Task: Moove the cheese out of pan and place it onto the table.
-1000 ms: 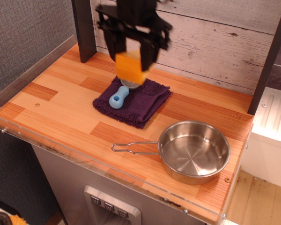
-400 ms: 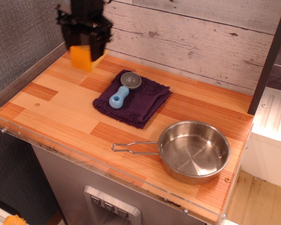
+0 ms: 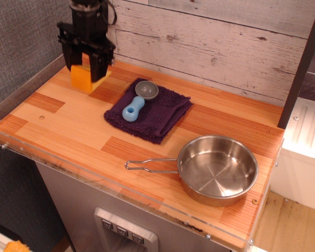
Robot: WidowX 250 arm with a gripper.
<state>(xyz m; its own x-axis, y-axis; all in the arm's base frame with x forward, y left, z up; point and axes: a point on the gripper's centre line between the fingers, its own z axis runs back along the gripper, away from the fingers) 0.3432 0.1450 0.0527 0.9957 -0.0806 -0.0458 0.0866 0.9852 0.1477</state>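
Observation:
My black gripper (image 3: 84, 72) is at the far left back of the table (image 3: 68, 131), shut on the cheese (image 3: 83, 80), a yellow-orange wedge held between the fingers low over the wood; I cannot tell whether it touches the planks. The pan (image 3: 217, 169), a shiny steel saucepan with a wire-loop handle pointing left, stands empty at the front right, far from the gripper.
A dark purple cloth (image 3: 157, 113) lies mid-table with a small grey-bowled blue-handled scoop (image 3: 138, 100) on it. A dark post stands behind the gripper, a plank wall runs along the back, and a clear acrylic strip (image 3: 94, 178) edges the front.
The gripper carried the cheese from above the cloth leftward to the back left corner, then came down closer to the wood.

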